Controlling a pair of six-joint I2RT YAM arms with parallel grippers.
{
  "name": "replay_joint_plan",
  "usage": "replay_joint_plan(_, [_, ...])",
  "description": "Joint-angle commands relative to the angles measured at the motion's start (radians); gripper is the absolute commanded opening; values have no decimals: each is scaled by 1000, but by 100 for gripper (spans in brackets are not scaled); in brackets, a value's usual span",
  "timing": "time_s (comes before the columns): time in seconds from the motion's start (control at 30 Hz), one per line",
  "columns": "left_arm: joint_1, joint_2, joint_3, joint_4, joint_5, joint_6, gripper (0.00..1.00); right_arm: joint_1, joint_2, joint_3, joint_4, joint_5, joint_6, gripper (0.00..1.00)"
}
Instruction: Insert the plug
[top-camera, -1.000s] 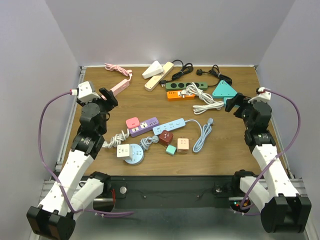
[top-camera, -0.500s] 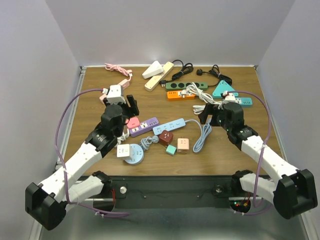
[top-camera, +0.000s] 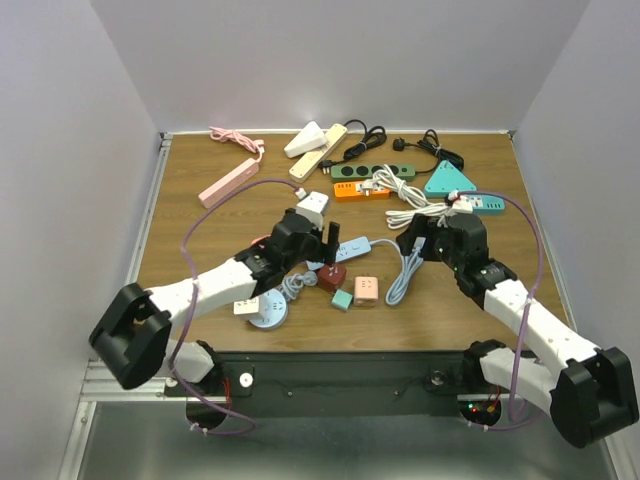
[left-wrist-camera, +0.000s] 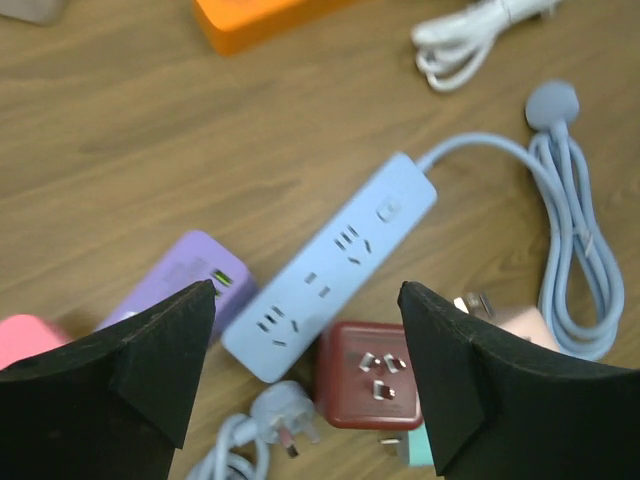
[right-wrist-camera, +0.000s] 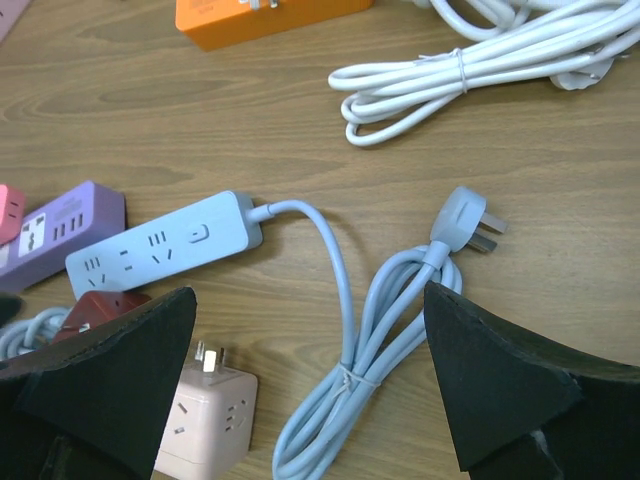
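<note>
Left fingers (left-wrist-camera: 150, 370): spread wide with nothing between them, hanging over the pale blue power strip (left-wrist-camera: 330, 262), whose sockets face up.
Right fingers (right-wrist-camera: 100, 370): fully spread and empty, above the strip's bundled cable (right-wrist-camera: 385, 300).
Plug (right-wrist-camera: 462, 215): pale blue, lying flat on the worktop (top-camera: 200, 240) at the cable's far end, held by nothing and well apart from the strip's sockets.
Which plug is meant: not certain, but this one under the right arm seems the likeliest.
Sockets: every opening visible on the blue strip is unoccupied.
Neighbours: a dark red cube adapter (left-wrist-camera: 368, 375) and a purple strip (left-wrist-camera: 185, 275) sit just beside the strip's near end.
Done so far: apparently only the approach, with each arm placed over its part.
Left to do: grasp the plug, carry it to a socket, line up the prongs and press it home, probably with the left arm steadying the strip.
</note>
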Motion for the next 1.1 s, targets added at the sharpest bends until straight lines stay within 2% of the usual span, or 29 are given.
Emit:
replay_joint_plan(0.0, [-52,60,78,17,72,-15,88,5,-46,5,12,32,28,100])
replay_joint_plan(0.23, [-106,112,104,-1,73,-51,90,7,-52,-7,4,46,27,100])
replay_joint_plan(0.73, [-165,218,148,-207,-109,-72,92,7,-52,-16,4,64,8,100])
replay_joint_plan(0.93, [-165,225,135,-207,-63,-74,91,5,-42,-19,4,64,2,100])
replay_joint_plan(1.07, [-165,237,116,-207,-46,-72,86,7,-48,-21,4,64,-3,100])
